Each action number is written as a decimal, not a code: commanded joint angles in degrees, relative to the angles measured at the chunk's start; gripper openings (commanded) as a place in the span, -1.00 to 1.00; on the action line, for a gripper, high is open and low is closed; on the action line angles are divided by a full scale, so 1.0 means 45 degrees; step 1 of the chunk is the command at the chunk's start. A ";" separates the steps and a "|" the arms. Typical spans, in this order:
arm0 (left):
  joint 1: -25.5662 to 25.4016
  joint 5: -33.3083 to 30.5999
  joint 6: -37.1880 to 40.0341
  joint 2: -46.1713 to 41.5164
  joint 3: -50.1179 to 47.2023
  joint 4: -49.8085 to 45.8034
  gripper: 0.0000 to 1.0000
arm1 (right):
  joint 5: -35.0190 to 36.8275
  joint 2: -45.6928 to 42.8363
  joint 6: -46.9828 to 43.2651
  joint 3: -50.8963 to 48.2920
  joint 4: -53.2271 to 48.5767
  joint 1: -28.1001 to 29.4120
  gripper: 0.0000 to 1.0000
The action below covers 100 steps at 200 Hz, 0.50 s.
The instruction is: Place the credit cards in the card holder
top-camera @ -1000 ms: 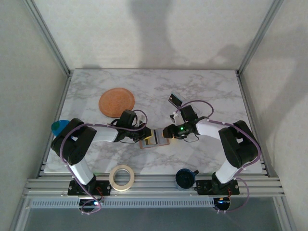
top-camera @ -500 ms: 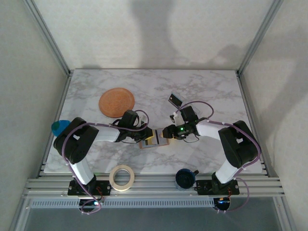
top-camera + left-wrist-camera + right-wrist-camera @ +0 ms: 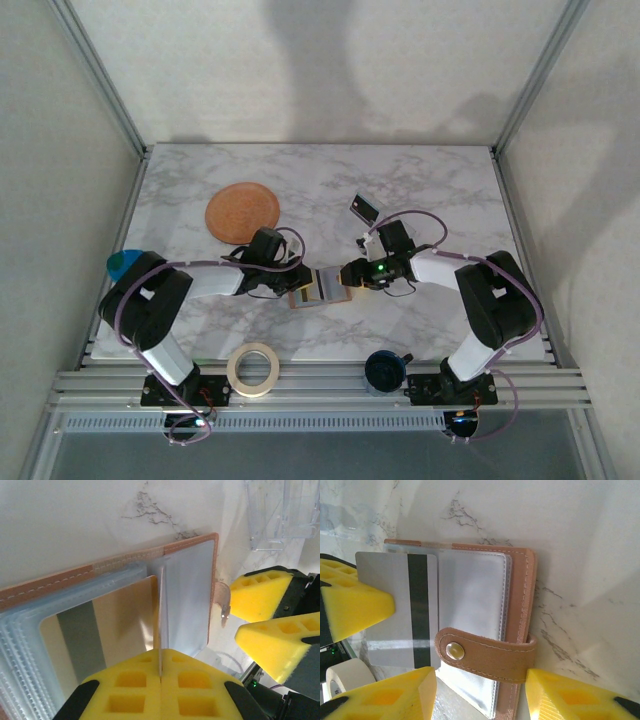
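The tan-pink card holder lies open on the marble between the two arms, its clear sleeves facing up. My left gripper is shut on a whitish credit card with a dark stripe, which stands on edge over the sleeves. My right gripper is open at the holder's outer edge, one finger on each side of the snap strap. From above, the left gripper and the right gripper face each other across the holder. A dark credit card lies behind the right gripper.
A round orange-brown disc lies at the back left. A tape roll and a dark blue round object sit at the near edge. A blue object sits at the left edge, and a clear plastic tray lies beyond the holder.
Both grippers stay at the holder. The left arm's elbow has shifted slightly. The card remains in the left gripper.
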 commanded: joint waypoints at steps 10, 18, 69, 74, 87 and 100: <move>0.0100 -0.0107 0.0497 0.0529 0.0363 -0.0591 -1.00 | -0.0023 -0.0157 -0.0146 -0.0276 -0.0056 -0.0084 0.02; 0.0100 -0.0109 0.0463 0.0550 0.0363 -0.0530 -1.00 | -0.0090 -0.0051 -0.0205 -0.0200 -0.0138 -0.0097 0.02; 0.0039 0.0335 0.0294 0.1142 0.0678 -0.0278 -1.00 | -0.0207 0.0070 -0.0221 -0.0145 -0.0118 -0.0105 0.01; 0.0039 0.0340 0.0273 0.1201 0.0694 -0.0278 -1.00 | -0.0256 0.0078 -0.0221 -0.0137 -0.0138 -0.0102 0.01; 0.0039 0.0443 0.0236 0.1417 0.0796 -0.0239 -1.00 | -0.0170 -0.0039 -0.0176 -0.0274 -0.0056 -0.0112 0.02; 0.0039 0.0554 0.0265 0.1564 0.0889 -0.0259 -1.00 | -0.0103 -0.0048 -0.0204 -0.0296 -0.0017 -0.0117 0.02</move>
